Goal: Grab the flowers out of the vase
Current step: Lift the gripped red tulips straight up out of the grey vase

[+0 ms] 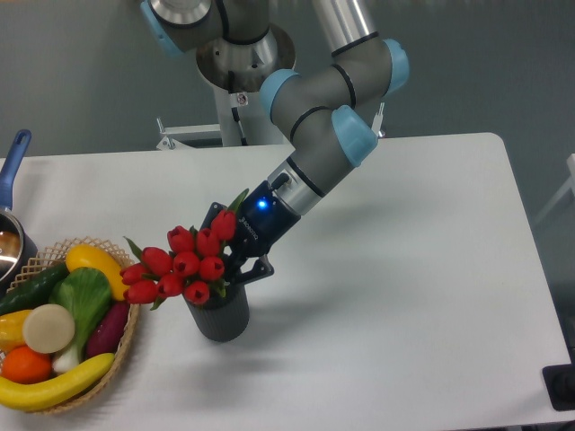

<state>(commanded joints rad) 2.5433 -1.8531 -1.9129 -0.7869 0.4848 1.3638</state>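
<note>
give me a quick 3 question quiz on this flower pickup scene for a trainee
1. True or false: the flowers are fully clear of the vase.
2. What stands left of the vase? A) basket B) kettle C) toolbox
3. Fill in: the gripper meets the bunch from its ____ side in the camera view.

Key:
1. False: the bunch sits at the vase mouth.
2. A, the basket of fruit and vegetables.
3. Right.

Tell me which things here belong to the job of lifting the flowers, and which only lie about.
Job:
- red tulip bunch
- dark grey vase
- gripper, at the stems

Lying about:
- woven basket of fruit and vegetables
- banana
- cucumber
- blue-handled pot at the left edge
</note>
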